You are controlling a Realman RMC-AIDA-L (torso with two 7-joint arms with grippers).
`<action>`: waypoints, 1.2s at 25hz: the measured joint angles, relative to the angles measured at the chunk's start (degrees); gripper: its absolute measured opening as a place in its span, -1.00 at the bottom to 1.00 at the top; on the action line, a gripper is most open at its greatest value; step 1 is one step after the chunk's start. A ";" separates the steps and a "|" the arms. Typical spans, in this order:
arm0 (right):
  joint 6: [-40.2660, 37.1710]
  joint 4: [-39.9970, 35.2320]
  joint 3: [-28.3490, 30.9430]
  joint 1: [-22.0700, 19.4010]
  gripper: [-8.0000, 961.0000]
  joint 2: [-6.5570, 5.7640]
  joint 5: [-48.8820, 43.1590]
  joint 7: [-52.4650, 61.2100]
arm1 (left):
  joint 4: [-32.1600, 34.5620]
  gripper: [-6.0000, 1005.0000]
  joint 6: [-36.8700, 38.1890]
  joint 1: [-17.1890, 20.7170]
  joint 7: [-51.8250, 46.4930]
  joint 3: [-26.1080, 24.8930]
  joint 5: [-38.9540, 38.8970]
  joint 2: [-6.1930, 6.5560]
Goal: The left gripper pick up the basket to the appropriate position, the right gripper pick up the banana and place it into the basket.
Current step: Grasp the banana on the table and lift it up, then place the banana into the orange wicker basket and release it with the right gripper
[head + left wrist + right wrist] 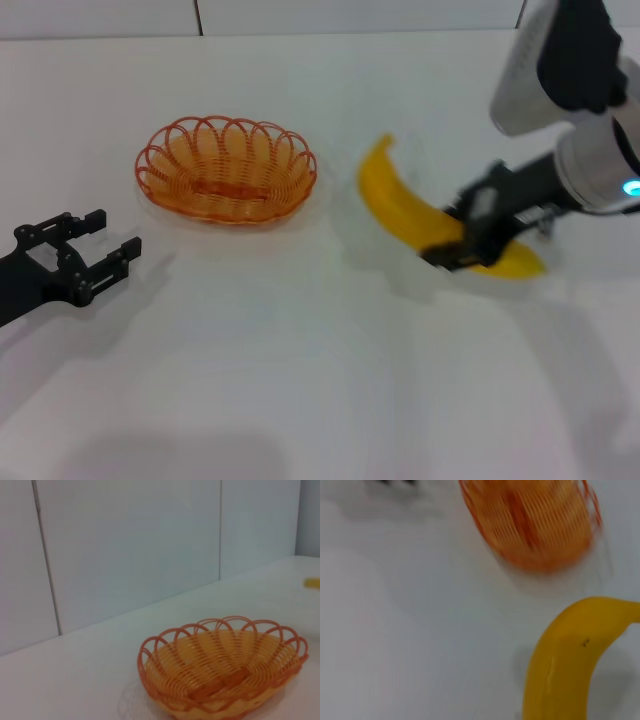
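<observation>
The orange wire basket (pixel 228 168) sits empty on the white table, left of centre; it also shows in the left wrist view (pixel 222 667) and the right wrist view (pixel 532 522). My left gripper (pixel 102 243) is open and empty, low over the table a short way in front and to the left of the basket, apart from it. The yellow banana (pixel 405 212) is to the right of the basket, its far tip raised. My right gripper (pixel 462 243) is shut on the banana near its middle. The banana shows in the right wrist view's lower right part (pixel 565 665).
The white table (pixel 300 380) spreads wide around both objects. A pale panelled wall (pixel 125 545) stands behind the table's far edge.
</observation>
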 joint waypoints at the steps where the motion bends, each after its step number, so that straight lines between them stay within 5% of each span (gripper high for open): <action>1: 0.42 -0.20 -0.22 0.63 0.06 -0.01 1.35 -0.84 | 0.03 0.18 0.00 -0.01 0.02 -0.05 0.00 -0.01; 6: 10.19 2.48 -4.94 5.17 0.08 0.14 5.88 -3.44 | 0.07 0.18 0.00 -0.13 0.12 0.01 -0.12 -0.06; 16: 39.25 17.86 -23.85 16.49 0.13 0.48 9.52 -0.26 | -0.30 0.18 -0.01 -1.31 0.18 0.17 0.01 -0.18; 21: 46.46 23.66 -27.69 20.15 0.15 0.61 9.69 1.55 | -0.42 0.18 -0.02 -1.81 0.28 0.18 0.11 -0.24; 30: 48.43 29.96 -28.38 23.61 0.20 0.67 9.98 2.13 | -0.61 0.18 -0.10 -2.31 0.27 0.17 0.19 -0.30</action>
